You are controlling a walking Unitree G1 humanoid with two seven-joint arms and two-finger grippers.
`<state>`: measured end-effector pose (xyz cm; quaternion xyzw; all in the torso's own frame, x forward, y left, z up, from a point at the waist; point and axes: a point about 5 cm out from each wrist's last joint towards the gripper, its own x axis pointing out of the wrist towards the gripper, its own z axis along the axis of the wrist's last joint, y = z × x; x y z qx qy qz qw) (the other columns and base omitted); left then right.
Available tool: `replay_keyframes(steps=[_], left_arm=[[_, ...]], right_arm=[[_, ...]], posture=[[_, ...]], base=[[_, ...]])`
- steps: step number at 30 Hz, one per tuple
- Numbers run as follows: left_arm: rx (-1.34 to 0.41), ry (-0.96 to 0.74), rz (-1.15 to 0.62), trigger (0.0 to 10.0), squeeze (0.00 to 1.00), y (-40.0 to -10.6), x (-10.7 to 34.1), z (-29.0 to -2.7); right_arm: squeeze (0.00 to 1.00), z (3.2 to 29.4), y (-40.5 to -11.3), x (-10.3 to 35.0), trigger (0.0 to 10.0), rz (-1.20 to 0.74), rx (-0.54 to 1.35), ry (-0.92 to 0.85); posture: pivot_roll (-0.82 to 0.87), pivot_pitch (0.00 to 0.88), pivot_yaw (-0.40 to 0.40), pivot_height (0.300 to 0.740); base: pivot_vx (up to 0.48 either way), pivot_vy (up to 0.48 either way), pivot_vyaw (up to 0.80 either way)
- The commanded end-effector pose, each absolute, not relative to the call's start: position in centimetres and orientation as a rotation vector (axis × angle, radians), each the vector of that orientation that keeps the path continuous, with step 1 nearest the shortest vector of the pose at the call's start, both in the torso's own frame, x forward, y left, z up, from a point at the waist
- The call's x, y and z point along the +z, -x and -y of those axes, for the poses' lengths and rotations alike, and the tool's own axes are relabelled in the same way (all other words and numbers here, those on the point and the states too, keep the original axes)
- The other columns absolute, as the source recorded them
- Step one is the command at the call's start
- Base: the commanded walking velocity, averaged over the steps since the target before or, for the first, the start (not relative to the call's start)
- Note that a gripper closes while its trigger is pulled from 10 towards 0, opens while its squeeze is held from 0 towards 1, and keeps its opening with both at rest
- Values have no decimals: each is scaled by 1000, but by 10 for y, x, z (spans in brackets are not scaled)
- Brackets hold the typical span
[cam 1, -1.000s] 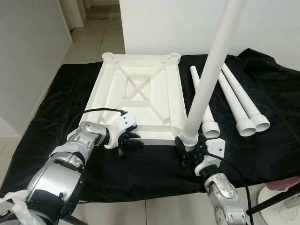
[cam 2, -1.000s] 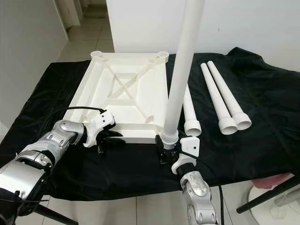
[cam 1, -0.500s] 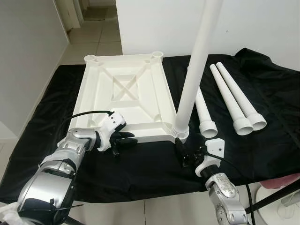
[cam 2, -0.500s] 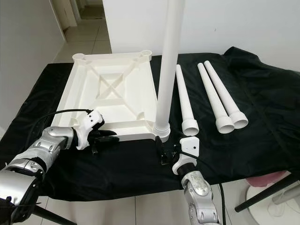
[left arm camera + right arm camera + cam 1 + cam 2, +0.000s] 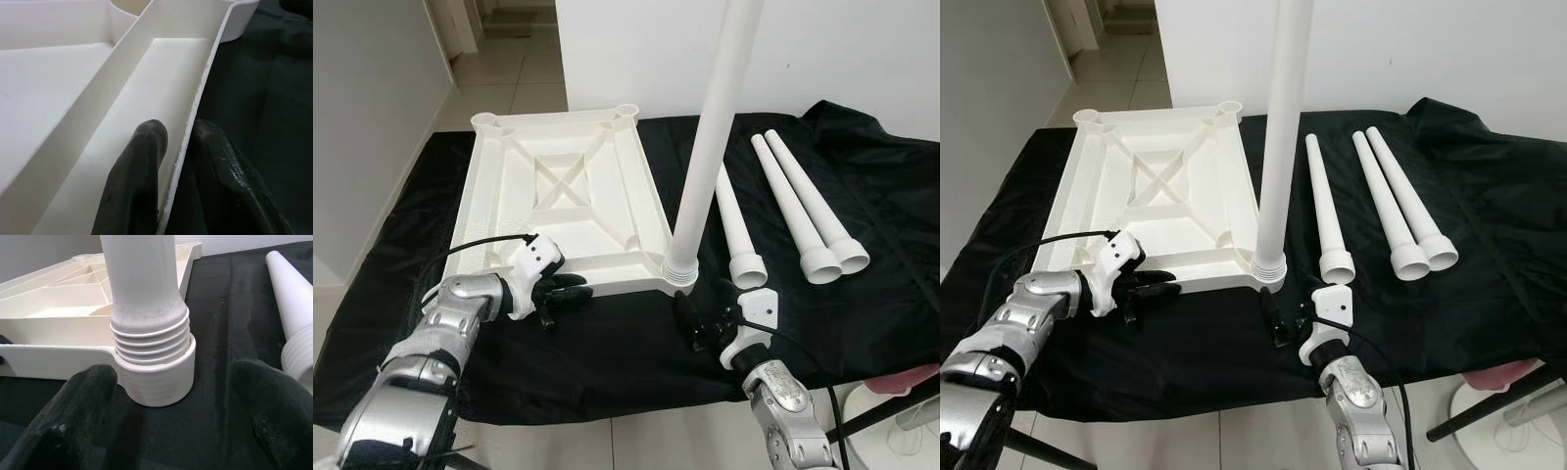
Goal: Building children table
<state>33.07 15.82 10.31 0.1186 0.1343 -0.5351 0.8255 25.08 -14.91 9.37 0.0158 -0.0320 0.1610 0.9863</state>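
Note:
The white tabletop point(image 5: 558, 196) lies upside down on a black cloth. One white leg point(image 5: 705, 147) stands upright with its threaded end in the near right corner socket point(image 5: 156, 377). My right gripper point(image 5: 700, 328) is open just in front of that socket, its fingers point(image 5: 93, 387) on either side of it and apart from it. My left gripper point(image 5: 563, 291) is shut on the tabletop's near rim point(image 5: 195, 107), one finger inside the wall and one outside. Three loose legs point(image 5: 790, 211) lie side by side on the cloth to the right.
The black cloth point(image 5: 862, 294) covers the whole work surface, with its front edge close to my arms. A white wall stands behind, and tiled floor point(image 5: 509, 88) lies at the far left. A white stand base point(image 5: 911, 431) sits on the floor at the lower right.
My right gripper has let go of the upright leg; the leg now stands in the corner socket. The tabletop, held by my left gripper, has shifted left.

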Motion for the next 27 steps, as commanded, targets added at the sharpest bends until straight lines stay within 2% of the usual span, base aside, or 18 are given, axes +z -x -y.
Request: replay_keyframes(steps=[1,5,6,7,8,12,13,27], left_arm=[[-1068,-208,-371,10000,0,-320,80,-161],[-1101,-182,-377,10000,0,-316,78,-156],[-1107,-161,-384,10000,137,-315,78,-154],[-1107,-161,-384,10000,137,-315,78,-154],[-1118,-148,-374,10000,1000,-315,80,-152],[-1117,-171,-328,10000,1000,-316,87,-148],[-1112,-180,-304,10000,0,-316,91,-145],[-1026,-214,-179,10000,0,-311,109,-139]], right_arm=[[0,149,-250,89,10000,37,330,-30],[0,149,-250,88,10000,34,334,-30],[0,149,-250,88,10000,33,335,-30],[0,149,-250,88,10000,33,335,-30],[0,149,-250,88,10000,33,338,-28],[0,151,-251,91,10000,49,341,-27],[0,151,-251,93,10000,61,343,-28],[0,157,-250,100,10000,100,327,-43]], posture=[[-70,0,13,740],[-66,0,11,740],[-65,0,11,740],[-65,0,11,740],[-63,0,7,740],[-62,0,7,740],[-61,0,6,740],[-52,0,-1,740]], base=[[0,0,0],[0,0,0],[0,0,0],[0,0,0],[0,0,0],[0,0,0],[0,0,0],[0,0,0]])
